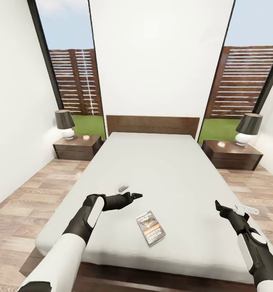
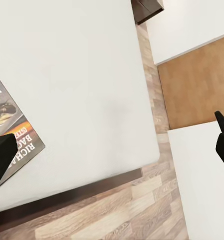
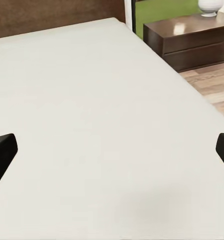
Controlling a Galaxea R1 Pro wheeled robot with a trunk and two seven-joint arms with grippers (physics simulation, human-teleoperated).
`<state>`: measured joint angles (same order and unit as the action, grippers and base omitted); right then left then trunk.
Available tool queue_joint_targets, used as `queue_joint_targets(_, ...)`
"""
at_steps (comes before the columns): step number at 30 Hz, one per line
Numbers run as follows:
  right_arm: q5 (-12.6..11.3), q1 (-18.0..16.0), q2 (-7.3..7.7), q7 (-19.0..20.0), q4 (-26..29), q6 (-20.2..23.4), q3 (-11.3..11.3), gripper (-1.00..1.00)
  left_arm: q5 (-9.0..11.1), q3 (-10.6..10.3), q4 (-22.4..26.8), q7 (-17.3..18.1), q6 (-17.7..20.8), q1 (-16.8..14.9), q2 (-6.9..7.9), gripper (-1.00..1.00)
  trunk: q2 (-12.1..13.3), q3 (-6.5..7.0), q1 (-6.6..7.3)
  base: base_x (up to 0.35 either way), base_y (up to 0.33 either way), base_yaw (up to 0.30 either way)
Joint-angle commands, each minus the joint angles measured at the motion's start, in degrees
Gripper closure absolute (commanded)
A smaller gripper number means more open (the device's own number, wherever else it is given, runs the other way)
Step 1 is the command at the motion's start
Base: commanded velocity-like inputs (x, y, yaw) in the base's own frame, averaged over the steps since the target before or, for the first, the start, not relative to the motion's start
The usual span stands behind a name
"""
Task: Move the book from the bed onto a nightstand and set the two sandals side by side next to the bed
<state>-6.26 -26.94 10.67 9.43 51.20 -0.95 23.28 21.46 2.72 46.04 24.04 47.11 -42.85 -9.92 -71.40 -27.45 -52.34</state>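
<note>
You had both arms over the pale grey mattress of the dark-framed bed [image 1: 173, 170]. The small paperback book with the orange band [image 1: 150, 227] lay flat near its foot, between your left gripper [image 1: 135, 196] and right gripper [image 1: 218, 208], both spread open and empty.

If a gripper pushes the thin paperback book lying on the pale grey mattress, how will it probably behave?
The thin paperback book lies flat on the pale grey mattress, so it probably slides rather than tips. Being so thin, it looks light and may bend when lifted by one edge.
</note>
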Motion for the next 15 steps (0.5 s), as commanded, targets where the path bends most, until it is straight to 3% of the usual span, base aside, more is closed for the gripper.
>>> queue_joint_targets(1,-0.6,-0.1,-0.01,0.4,-0.1,-0.1,0.1,-1.00,-0.1,0.3,0.0,0.2,0.4,0.0,-0.07,-1.00,0.0,-0.06,-0.01,0.154,-0.143,0.000)
queue_joint_targets(9,-0.6,0.0,-0.03,0.4,-0.1,-0.1,0.1,-1.00,-0.1,0.3,0.0,0.2,0.4,0.0,-0.07,-1.00,0.0,-0.06,-0.01,0.189,-0.178,0.000)
queue_joint_targets(15,-0.5,0.0,-0.03,0.4,-0.1,-0.1,0.1,-1.00,0.0,0.3,0.0,0.2,0.4,0.0,-0.07,-1.00,0.0,-0.06,-0.01,0.048,-0.049,0.000)
